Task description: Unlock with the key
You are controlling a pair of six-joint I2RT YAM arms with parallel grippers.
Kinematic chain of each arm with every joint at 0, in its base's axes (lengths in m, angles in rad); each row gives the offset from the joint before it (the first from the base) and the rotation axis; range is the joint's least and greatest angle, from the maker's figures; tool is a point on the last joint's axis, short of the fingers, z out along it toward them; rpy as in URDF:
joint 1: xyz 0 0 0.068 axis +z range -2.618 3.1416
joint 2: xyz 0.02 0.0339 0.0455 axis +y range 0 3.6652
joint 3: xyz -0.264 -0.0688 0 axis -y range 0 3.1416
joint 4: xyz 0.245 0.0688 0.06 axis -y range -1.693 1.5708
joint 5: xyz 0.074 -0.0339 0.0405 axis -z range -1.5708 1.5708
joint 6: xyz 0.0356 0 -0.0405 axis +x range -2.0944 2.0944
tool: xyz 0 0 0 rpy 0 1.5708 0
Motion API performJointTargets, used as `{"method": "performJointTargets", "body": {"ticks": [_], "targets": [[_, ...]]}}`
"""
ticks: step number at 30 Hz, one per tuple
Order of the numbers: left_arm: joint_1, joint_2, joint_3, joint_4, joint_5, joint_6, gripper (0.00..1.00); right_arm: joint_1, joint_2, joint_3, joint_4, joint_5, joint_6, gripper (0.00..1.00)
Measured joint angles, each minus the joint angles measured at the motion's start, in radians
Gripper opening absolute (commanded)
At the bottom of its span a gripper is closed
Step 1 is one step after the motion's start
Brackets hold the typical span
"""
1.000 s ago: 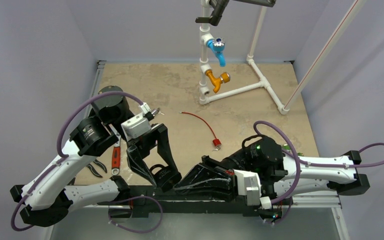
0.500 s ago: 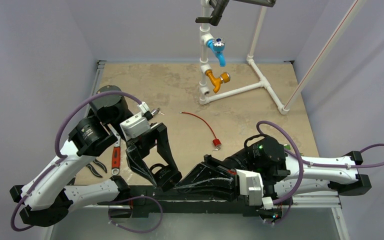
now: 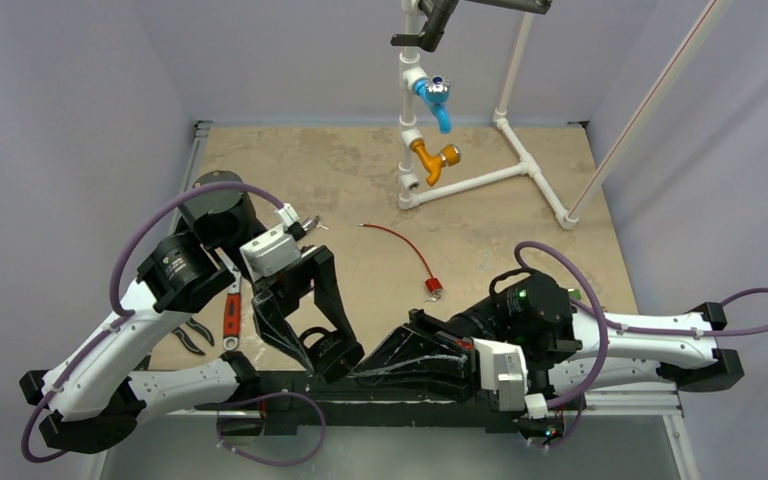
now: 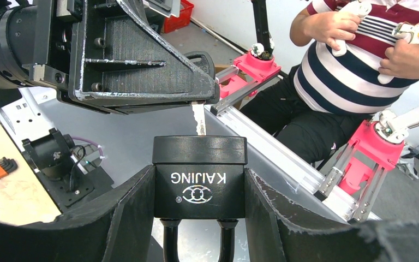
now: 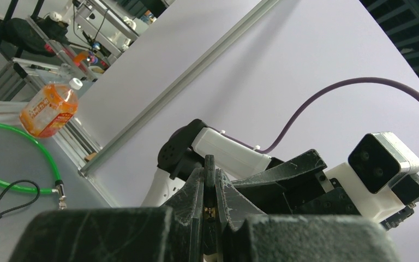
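Black padlock stamped KAIJING (image 4: 199, 177): clamped between the left fingers (image 4: 114, 218), shackle down, held near the 6 o'clock edge of the tan mottled surface (image 3: 340, 180); silver key (image 4: 198, 119): pinched in the closed right fingers (image 4: 142, 71), blade tip meeting the lock's face from 12 o'clock, entry not discernible; step in hand, by judgement: insertion; next move calls for straight seating, then a turn.

Over the padlock (image 4: 199, 174), nothing blocks the way.
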Motion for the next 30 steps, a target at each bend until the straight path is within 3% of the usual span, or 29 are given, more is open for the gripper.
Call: {"method": "performJointTargets", "body": {"ticks": [20,30], "targets": [[0.000,0.017,0.029,-0.002,0.021,-0.020,0.00,-0.023,0.028,-0.010,0.052,-0.031,0.040,0.00],[0.001,0.020,0.021,0.009,0.032,-0.034,0.00,-0.023,0.029,0.011,-0.009,-0.023,0.019,0.00]]}}
